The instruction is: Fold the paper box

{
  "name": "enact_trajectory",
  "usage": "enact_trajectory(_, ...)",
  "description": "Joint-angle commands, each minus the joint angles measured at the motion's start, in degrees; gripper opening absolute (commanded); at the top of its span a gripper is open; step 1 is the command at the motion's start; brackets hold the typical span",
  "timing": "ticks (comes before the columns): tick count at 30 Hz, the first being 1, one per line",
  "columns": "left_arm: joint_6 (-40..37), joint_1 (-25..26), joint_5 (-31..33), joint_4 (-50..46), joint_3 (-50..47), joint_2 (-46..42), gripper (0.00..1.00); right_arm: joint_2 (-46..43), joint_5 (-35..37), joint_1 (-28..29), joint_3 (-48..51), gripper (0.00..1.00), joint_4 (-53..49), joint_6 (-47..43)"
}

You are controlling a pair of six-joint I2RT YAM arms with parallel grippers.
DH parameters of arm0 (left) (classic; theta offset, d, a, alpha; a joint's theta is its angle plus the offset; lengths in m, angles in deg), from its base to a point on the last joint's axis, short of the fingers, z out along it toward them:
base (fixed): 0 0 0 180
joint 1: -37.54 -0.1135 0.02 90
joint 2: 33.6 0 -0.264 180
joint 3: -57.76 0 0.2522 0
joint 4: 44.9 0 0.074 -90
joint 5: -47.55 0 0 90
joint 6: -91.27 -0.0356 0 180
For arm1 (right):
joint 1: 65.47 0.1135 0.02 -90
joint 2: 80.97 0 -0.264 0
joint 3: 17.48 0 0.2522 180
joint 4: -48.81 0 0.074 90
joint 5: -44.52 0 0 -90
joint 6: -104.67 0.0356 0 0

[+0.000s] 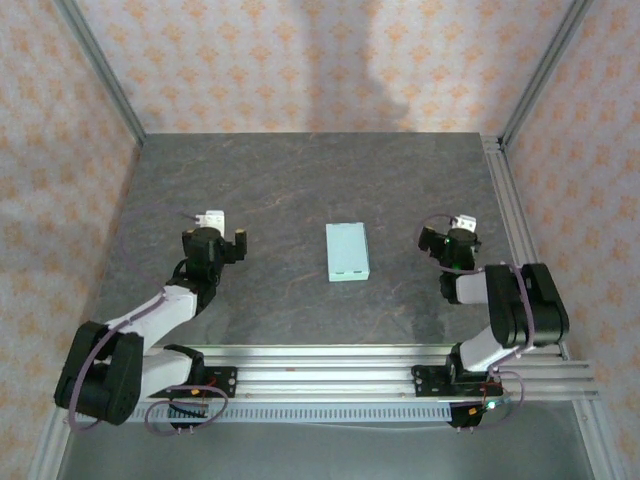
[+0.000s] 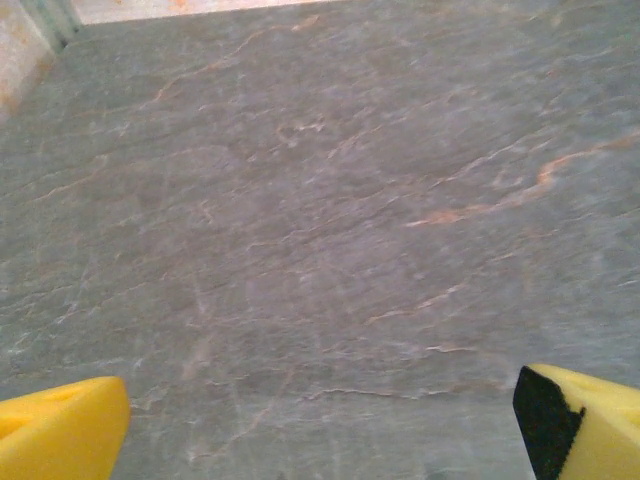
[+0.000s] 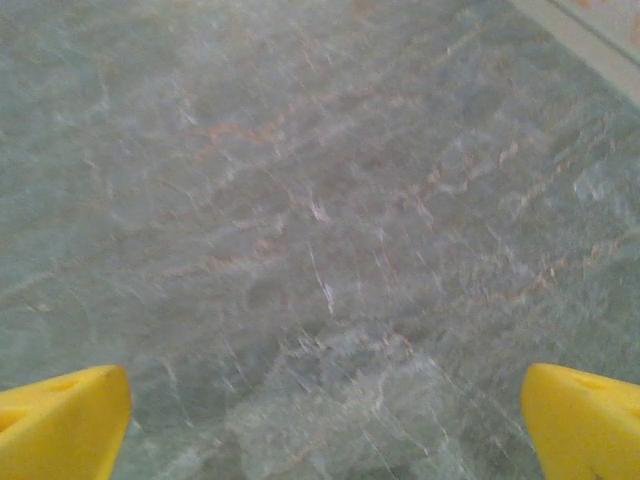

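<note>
The left gripper [image 2: 320, 432] was spread wide with nothing between its yellow fingers [image 2: 60, 430], well to the left of the box [image 1: 347, 252]. The right gripper [image 3: 320, 425] gaped just as empty, well to the box's right. The pale mint box lay flat on the grey table [image 1: 280, 180] between them, touching neither.

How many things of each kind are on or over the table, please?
Box: 1
Pincers: 2 (left pincer, right pincer, both open and holding nothing)
Total: 3
</note>
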Motion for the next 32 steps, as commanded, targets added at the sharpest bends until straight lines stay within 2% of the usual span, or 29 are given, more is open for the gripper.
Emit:
enact_trajectory(1, -4.2, -1.6, -1.3, 12.6, -0.4, 2.8, 1.00, -1.5, 0.4, -0.6, -0.1, 1.00, 8.6, -0.6)
enact_trajectory(3, -3.7, -3.6, -2.2, 15.5, -0.2, 5.3, 1.00, 0.4, -0.1, -0.6, 0.5, 1.00, 13.0, -0.8)
enact_trajectory(6, -1.0, -7.8, -8.4, 15.2, 1.9, 10.2, 1.00, -0.2, -0.2, -0.7, 0.1, 1.00, 11.1, -0.7)
enact_trajectory(9, -1.2, -8.2, -9.3, 21.3, 2.2, 18.1, 1.00, -0.3, 1.4, -0.6, -1.3, 0.99, 8.6, -0.1)
enact_trajectory(12, 0.7, -9.0, -7.4, 19.4, 2.5, 17.7, 1.00, -0.2, 1.9, -0.6, -2.9, 0.99, 5.2, -0.1)
enact_trajectory(32, 0.3, -8.4, -6.5, 19.7, 2.6, 17.8, 1.00, -0.1, 1.8, -0.6, -2.7, 0.99, 5.6, -0.2)
